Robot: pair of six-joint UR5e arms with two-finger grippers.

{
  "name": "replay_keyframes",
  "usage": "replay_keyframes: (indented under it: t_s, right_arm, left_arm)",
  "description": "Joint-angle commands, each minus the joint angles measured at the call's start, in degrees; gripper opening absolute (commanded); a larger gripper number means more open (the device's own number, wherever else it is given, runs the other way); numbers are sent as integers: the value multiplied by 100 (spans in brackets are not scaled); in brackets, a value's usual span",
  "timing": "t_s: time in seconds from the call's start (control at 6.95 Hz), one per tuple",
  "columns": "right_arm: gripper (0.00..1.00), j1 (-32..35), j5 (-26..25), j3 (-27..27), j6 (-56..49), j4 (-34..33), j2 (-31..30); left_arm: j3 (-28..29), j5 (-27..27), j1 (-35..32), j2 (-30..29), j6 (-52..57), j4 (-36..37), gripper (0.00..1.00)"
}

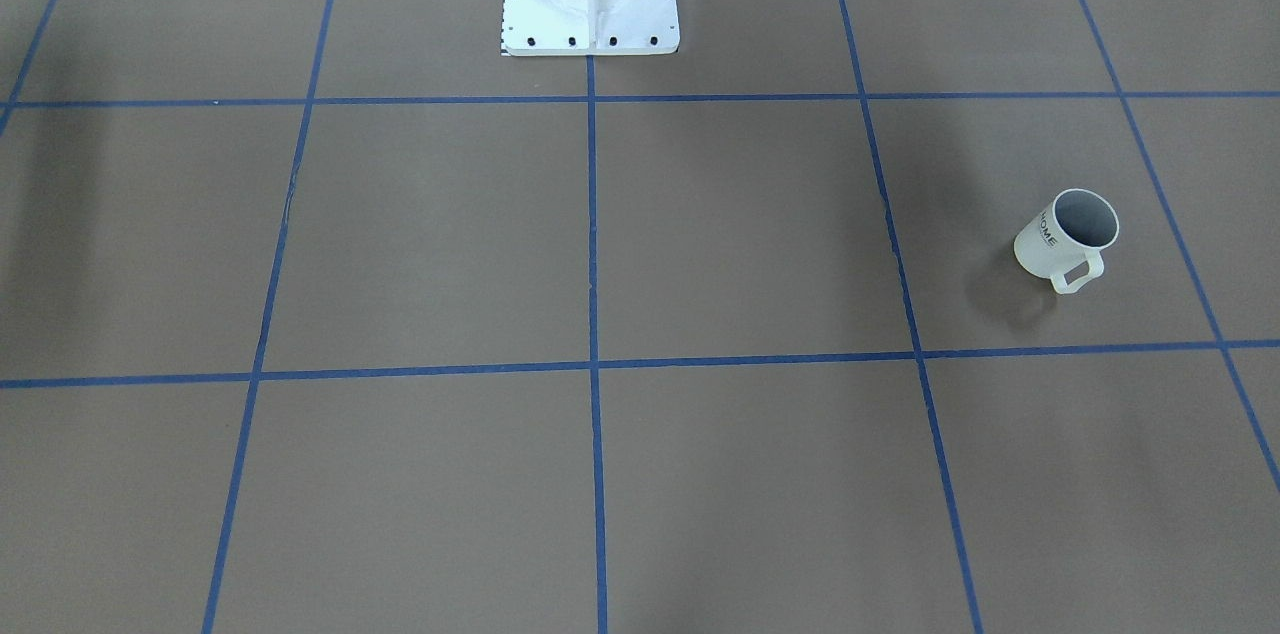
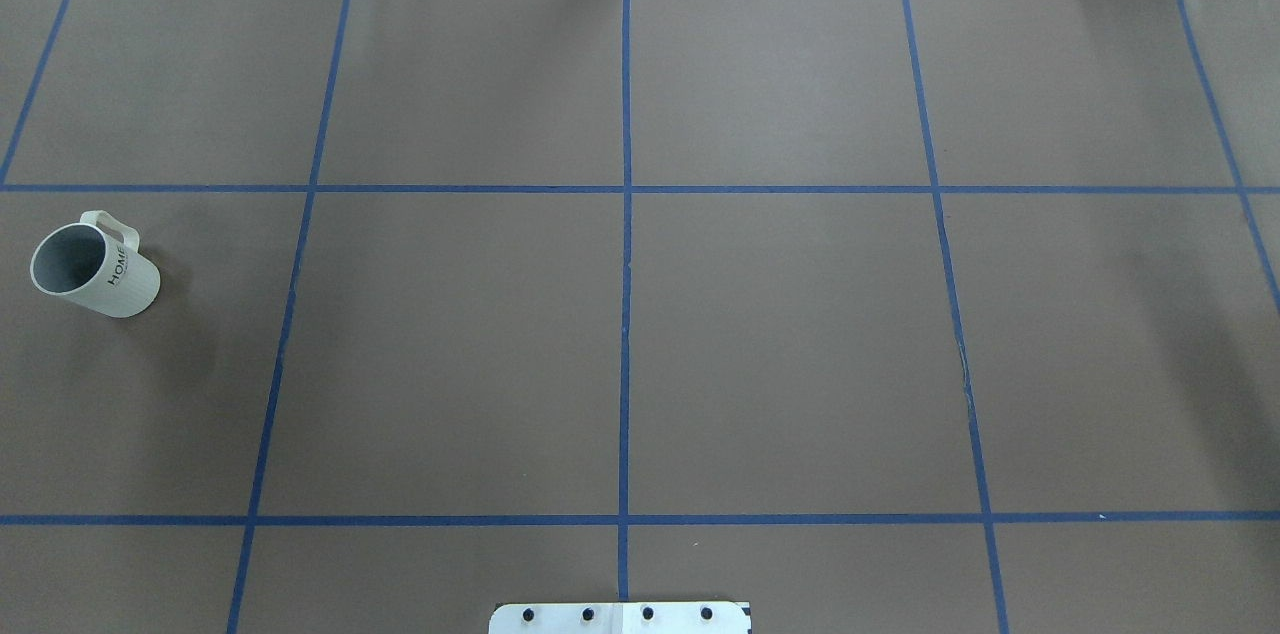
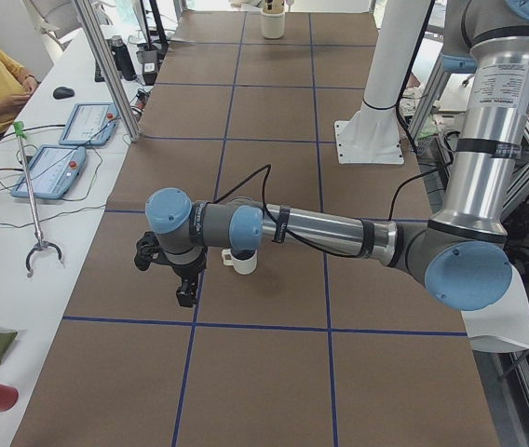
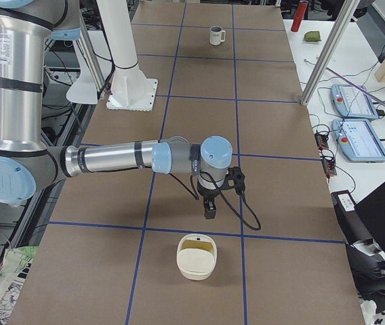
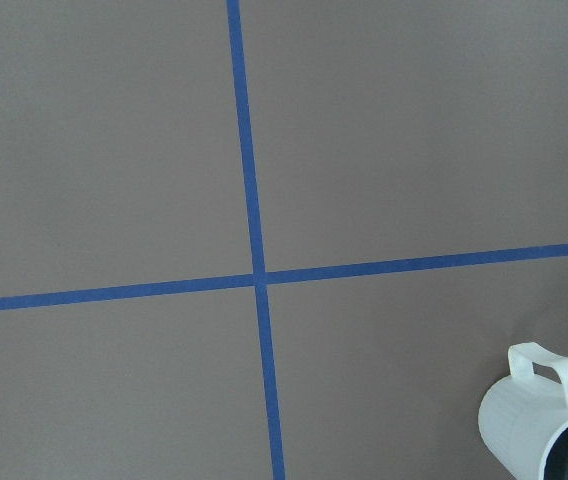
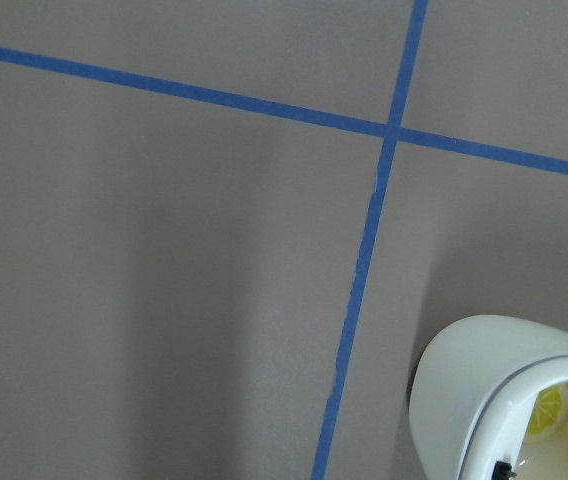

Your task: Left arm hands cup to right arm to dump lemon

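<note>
- Cup (image 2: 95, 264) upright and mouth up at 9 o'clock on the table (image 2: 780, 334) in the overhead view, handle toward 1 o'clock. Set on the left arm's side, presumably so that arm can take it first.
- Grey inside apparently bare; no lemon made out there.
- Left claw (image 3: 186, 296) hovering near the cup, pointed down, not on it. Arm's wrist half hiding the cup in the left side view. Fingers apart.
- Right claw (image 4: 209, 210) well apart at the other end, likely placed to receive. It is open too.
- Cream bowl (image 4: 194, 271) at its 6 o'clock, cut off in the right wrist view, with a yellow piece (image 6: 547, 408) inside, perhaps the lemon.
</note>
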Motion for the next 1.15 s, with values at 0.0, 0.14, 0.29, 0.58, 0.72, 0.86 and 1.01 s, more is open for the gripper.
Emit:
replay_keyframes:
  t_s: [0.0,0.14,0.29,0.58,0.72,0.86,1.01]
  right_arm:
    - [100,3,15,-12,60,338,-110]
    - [100,-5,23,-47,69,437,-119]
    - [100,3,41,-30,69,464,-180]
    - [100,3,50,-275,138,866,-84]
    - [100,3,76,-259,156,877,-84]
    - [100,3,111,-250,148,877,-84]
    - [100,3,129,-163,139,886,-162]
  left_arm:
    - [18,-28,13,25,-4,-13,100]
    - [18,-28,30,34,31,-21,100]
    - [-208,-54,22,60,-21,66,100]
    - [-376,-54,74,139,-127,146,100]
    - [-351,-72,75,114,-118,128,100]
    - [-412,-81,66,122,-127,145,100]
    - [-438,-90,66,166,-127,128,100]
